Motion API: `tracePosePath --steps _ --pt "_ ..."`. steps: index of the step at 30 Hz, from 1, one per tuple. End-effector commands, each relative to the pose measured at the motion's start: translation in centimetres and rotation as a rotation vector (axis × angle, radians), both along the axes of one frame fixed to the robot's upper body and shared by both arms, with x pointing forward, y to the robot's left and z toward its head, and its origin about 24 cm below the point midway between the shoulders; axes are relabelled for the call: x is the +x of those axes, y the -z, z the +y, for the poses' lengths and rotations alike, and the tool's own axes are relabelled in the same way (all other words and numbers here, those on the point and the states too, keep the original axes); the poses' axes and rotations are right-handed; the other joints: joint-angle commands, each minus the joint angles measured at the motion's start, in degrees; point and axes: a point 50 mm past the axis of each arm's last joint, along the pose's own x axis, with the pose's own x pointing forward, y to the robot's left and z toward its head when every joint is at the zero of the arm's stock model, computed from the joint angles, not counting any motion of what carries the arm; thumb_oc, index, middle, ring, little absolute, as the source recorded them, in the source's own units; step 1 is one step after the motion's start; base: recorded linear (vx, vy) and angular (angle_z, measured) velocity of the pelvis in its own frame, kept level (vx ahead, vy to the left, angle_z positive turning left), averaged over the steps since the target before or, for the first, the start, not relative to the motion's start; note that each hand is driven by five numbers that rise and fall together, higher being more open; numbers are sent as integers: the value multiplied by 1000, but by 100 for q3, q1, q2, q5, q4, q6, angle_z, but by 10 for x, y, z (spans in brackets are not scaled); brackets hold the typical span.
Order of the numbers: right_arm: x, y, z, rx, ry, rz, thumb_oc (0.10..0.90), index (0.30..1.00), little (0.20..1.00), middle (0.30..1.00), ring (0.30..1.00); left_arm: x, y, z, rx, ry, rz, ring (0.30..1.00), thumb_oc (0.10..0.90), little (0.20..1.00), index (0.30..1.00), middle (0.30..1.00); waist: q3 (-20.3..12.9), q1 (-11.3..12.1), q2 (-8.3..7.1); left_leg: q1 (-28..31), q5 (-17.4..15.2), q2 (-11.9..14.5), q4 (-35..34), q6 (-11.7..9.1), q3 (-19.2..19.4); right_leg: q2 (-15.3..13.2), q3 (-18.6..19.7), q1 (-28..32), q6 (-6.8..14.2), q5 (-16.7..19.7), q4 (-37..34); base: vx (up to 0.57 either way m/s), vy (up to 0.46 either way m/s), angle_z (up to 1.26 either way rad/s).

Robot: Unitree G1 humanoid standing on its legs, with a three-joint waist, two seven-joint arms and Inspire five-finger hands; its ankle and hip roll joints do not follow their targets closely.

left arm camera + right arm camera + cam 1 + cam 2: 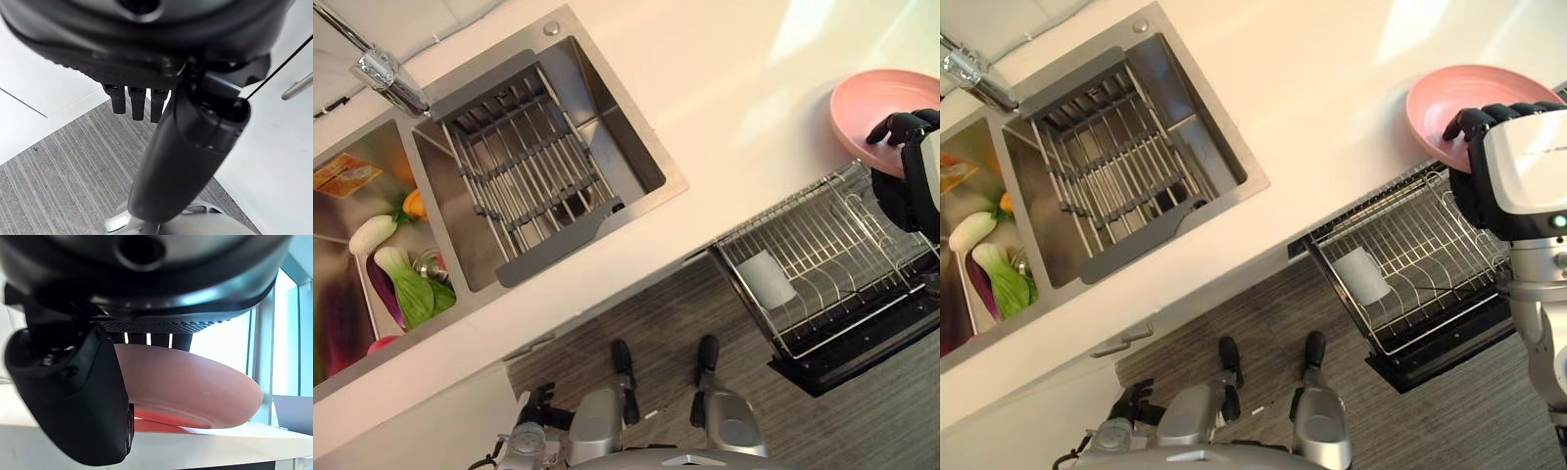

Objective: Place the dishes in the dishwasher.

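A pink plate [1469,93] lies at the right end of the white counter [734,88]. My right hand [1479,119] has its fingers curled over the plate's near rim. In the right wrist view the pink plate [195,382] sits between the fingers above and the thumb [73,401] below, tilted up. Below the counter edge the dishwasher's wire rack [822,264] is pulled out over the black door [862,357], with a white cup [766,279] in it. My left hand [533,411] hangs low by my side, fingers relaxed.
A steel double sink fills the counter's left: one basin holds a folding drain rack [529,162], the other holds toy vegetables [406,284]. The faucet [386,78] stands behind them. A cabinet handle [529,348] juts out below the counter. Grey striped floor [656,323] lies between me and the rack.
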Motion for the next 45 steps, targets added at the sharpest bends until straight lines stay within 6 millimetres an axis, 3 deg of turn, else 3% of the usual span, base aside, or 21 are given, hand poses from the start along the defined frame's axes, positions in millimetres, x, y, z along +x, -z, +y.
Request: tracePosePath --steps 1,5,10,19,24,27,34,38,45 --pt "-12 -14 2 -62 10 -63 400 300 300 300 300 -1 2 2 33 24 30 900 800 900 900 900 -312 39 -44 -223 263 316 179 -313 -148 -362 40 -4 492 -440 626 73 -3 0" --pt "-26 -35 5 -76 10 -242 400 300 300 300 300 -13 6 6 52 26 78 900 800 900 900 900 -591 -33 -113 -30 196 313 98 -313 -99 -325 79 201 508 -446 459 84 -7 0" --pt "-38 -43 -7 -65 84 -326 400 300 300 300 300 -14 7 4 45 31 83 900 800 900 900 900 -801 -140 -233 200 123 313 17 -306 -4 -277 147 385 535 -437 309 86 -6 -5" --pt "-46 -14 -17 64 135 -230 400 300 300 300 300 -6 4 3 31 22 52 900 800 900 900 900 -904 -338 -384 442 59 312 -100 -272 205 -240 346 431 555 -404 257 29 7 -15" --pt "-33 9 -23 144 137 -102 400 300 300 300 300 -4 3 6 37 22 52 900 800 900 900 900 -713 -395 -399 346 45 316 -28 -254 338 -250 501 131 566 -333 396 -67 30 -23" --pt "-30 12 -22 138 128 -74 400 300 300 300 300 -5 4 7 38 10 55 900 800 900 900 900 -657 -387 -393 316 49 315 -11 -260 370 -260 531 72 565 -311 416 -39 22 -16" --pt "-9 20 -18 80 84 80 400 300 300 300 300 3 0 12 51 10 36 900 800 900 900 900 -336 -309 -294 -16 134 263 31 -269 255 -324 522 -268 563 -240 516 -49 12 2" --pt "2 37 -17 29 83 228 400 300 300 300 300 4 -1 16 50 -32 20 900 800 900 900 900 -287 -160 -249 -101 191 234 -8 -281 195 -380 467 -279 565 -213 482 4 -9 7" --pt "19 58 -39 -85 196 398 400 300 300 300 300 13 -4 13 43 -4 -21 900 800 900 900 900 -170 -56 -101 -226 236 193 24 -310 82 -473 336 -329 558 -229 551 -19 -1 14"
